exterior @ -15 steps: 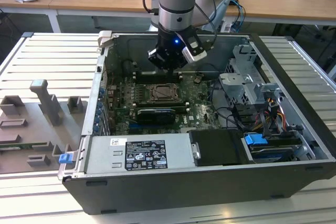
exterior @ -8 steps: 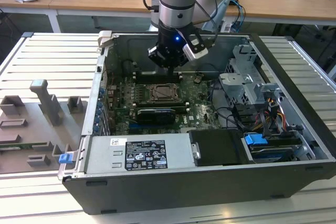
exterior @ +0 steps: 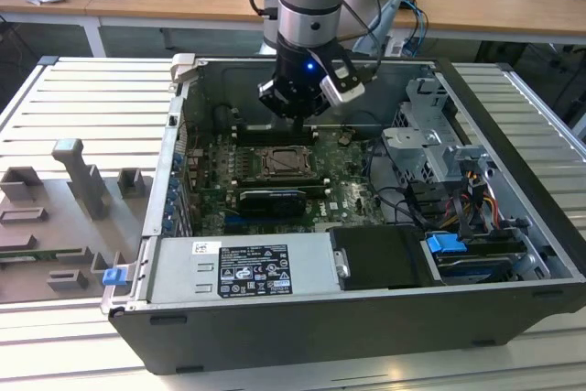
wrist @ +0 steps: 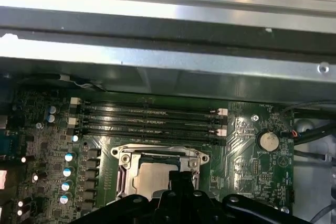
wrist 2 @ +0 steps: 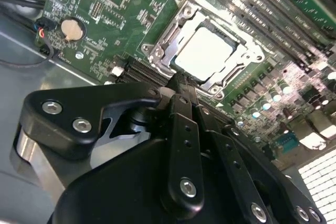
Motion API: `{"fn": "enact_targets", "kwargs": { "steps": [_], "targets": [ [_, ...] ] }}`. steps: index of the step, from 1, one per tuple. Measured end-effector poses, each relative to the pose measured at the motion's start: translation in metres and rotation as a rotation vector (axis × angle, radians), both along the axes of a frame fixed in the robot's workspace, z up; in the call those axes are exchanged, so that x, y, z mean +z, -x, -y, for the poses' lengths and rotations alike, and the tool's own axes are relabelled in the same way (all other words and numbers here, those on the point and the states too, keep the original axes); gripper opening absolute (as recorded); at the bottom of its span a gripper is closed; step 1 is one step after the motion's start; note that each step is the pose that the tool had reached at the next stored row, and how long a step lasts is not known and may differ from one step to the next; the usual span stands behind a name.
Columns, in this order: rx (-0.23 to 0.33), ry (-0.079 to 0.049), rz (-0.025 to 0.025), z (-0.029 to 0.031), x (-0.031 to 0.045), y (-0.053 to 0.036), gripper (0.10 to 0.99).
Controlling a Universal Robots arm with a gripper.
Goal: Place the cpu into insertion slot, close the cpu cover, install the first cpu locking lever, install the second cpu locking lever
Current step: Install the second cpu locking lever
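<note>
The cpu (wrist 2: 207,53) (wrist: 151,178) lies flat in the insertion slot (exterior: 287,164), pale metal top up. The silver cpu cover (wrist 2: 157,51) (wrist: 124,167) lies down around it, the chip showing through its window. My gripper (exterior: 299,122) (wrist 2: 179,81) (wrist: 181,176) hangs just above the socket's edge on the side toward the memory slots. Its black fingers are pressed together with nothing between them. In both wrist views the fingertips overlap one edge of the socket and hide part of it. How the locking levers stand, I cannot tell.
The green board lies inside an open computer case (exterior: 513,226). Long black memory slots (wrist: 149,121) run beside the socket, a coin battery (wrist: 268,140) sits nearby. A power supply (exterior: 247,267), drive cage (exterior: 430,148) and cables (exterior: 403,199) crowd the case. Grey fixtures (exterior: 82,180) stand at the exterior view's left.
</note>
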State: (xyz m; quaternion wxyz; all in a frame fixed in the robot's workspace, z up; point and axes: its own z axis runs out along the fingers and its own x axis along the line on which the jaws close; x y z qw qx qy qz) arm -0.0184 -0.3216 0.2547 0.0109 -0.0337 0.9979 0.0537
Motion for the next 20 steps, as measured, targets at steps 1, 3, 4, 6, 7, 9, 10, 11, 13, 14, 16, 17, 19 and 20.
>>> {"fn": "enact_targets", "kwargs": {
  "steps": [1, 3, 4, 6, 7, 9, 10, 11, 13, 14, 16, 17, 19, 20],
  "targets": [
    [0.0, 0.0, 0.0, 0.0047, 0.0, 0.0001, 0.106],
    [0.0, 0.0, 0.0, 0.0126, -0.0002, 0.0001, 0.106],
    [0.0, 0.0, -0.0003, 0.0147, -0.0005, 0.0001, 0.106],
    [0.0, 0.0, -0.0055, 0.0201, -0.0018, 0.0002, 0.106],
    [0.0, 0.0, -0.0088, 0.022, -0.0023, 0.0002, 0.106],
    [0.0, 0.0, -0.0159, 0.0261, -0.003, 0.0001, 0.106],
    [0.0, 0.0, -0.0165, 0.0287, -0.0033, 0.0001, 0.106],
    [0.0, 0.0, -0.017, 0.0333, -0.0038, 0.0001, 0.106],
    [0.0, 0.0, -0.017, 0.0391, -0.0041, 0.0002, 0.106],
    [0.0, 0.0, -0.017, 0.0414, -0.0043, 0.0002, 0.106],
    [0.0, 0.0, -0.0175, 0.0457, -0.0047, 0.0002, 0.106],
    [0.0, 0.0, -0.0177, 0.0483, -0.0049, 0.0002, 0.106],
    [0.0, 0.0, -0.0178, 0.0522, -0.0053, 0.0002, 0.106],
    [0.0, 0.0, -0.0178, 0.0539, -0.0055, 0.0005, 0.106]
  ]
}}
